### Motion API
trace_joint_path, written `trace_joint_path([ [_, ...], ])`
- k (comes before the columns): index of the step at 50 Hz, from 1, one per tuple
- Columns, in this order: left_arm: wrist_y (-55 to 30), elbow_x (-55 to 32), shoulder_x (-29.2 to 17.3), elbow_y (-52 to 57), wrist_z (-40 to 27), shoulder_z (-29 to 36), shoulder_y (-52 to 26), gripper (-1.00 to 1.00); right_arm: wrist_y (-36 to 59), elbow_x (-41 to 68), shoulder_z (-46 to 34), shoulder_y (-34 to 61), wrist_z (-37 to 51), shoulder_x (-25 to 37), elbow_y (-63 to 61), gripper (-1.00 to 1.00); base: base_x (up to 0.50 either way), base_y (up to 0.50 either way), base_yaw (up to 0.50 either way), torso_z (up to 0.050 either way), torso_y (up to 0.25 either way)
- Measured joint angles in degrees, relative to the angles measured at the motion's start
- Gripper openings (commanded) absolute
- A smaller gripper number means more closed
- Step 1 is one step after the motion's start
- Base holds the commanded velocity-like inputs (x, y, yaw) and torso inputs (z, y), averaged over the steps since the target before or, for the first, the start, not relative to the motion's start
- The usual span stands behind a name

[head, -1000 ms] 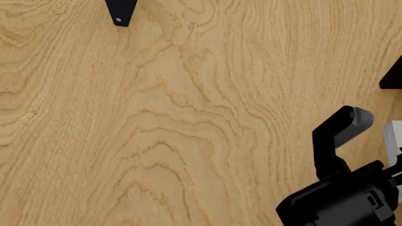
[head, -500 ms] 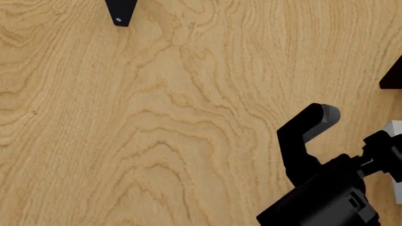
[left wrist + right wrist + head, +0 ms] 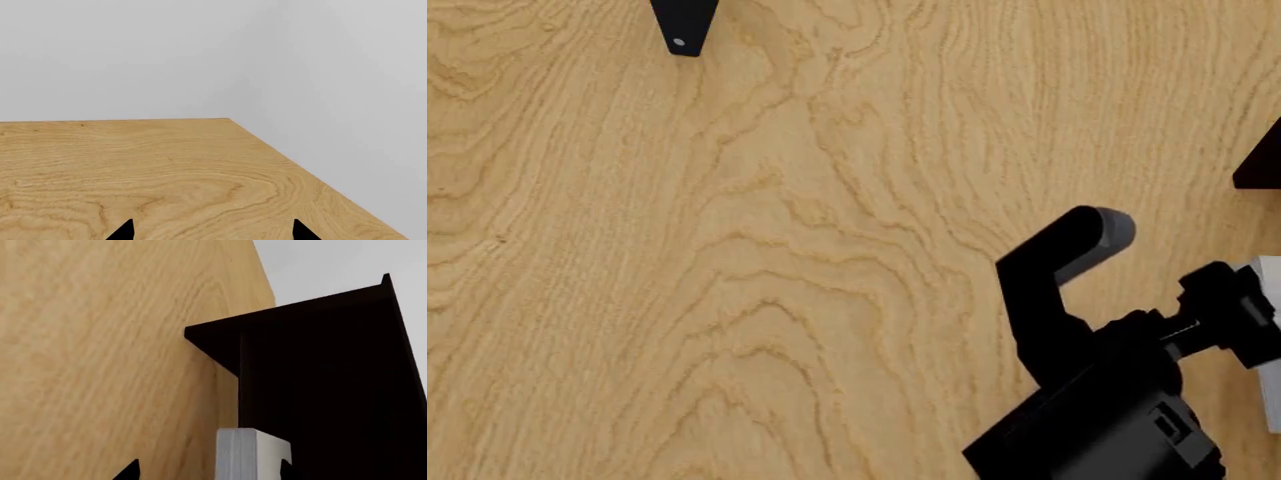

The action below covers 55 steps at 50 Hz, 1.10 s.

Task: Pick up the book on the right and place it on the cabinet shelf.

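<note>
Grey book is sitting at the bottom centre of the right wrist frame, between the two black fingertips of the right claw, which are standing wide apart and not touching it. Just behind the book, the dark cabinet is filling the right half of that frame. In the head frame the right claw is sitting at the lower right over the wooden table, with a pale sliver of the book at the right edge. Left claw is showing only two spread tips over bare wood. The tip of the left claw is showing at the upper left.
</note>
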Motion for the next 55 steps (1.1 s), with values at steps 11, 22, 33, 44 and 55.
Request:
trace_joint_path([
  [11, 0.07, 0.0, -0.11, -0.01, -0.05, 0.09, 0.06, 1.0, -3.47, -0.32, -0.28, 0.02, -1.96, 0.31, -0.9, 1.0, 0.0, 0.0, 0.0, 0.0, 0.0],
  [22, 0.04, -0.03, -0.24, 0.08, -0.22, 0.19, 0.11, 1.0, -7.35, 0.94, 1.68, -0.94, -4.08, 0.82, -2.1, 1.0, 0.0, 0.0, 0.0, 0.0, 0.0],
  [33, 0.06, -0.05, -0.34, 0.01, -0.31, 0.32, 0.11, 1.0, -12.16, 3.13, 5.41, -2.99, -6.49, 1.46, -2.15, 1.0, 0.0, 0.0, 0.0, 0.0, 0.0],
  [44, 0.01, -0.11, -0.46, 0.15, -0.49, 0.41, 0.19, 1.0, -19.66, 4.39, 8.89, -5.62, -11.1, 2.2, -1.07, 1.0, 0.0, 0.0, 0.0, 0.0, 0.0],
  [55, 0.06, -0.11, -0.57, 0.15, -0.55, 0.51, 0.22, 1.0, -27.02, 5.4, 11.91, -7.61, -16.68, 2.98, 0.07, 1.0, 0.0, 0.0, 0.0, 0.0, 0.0],
])
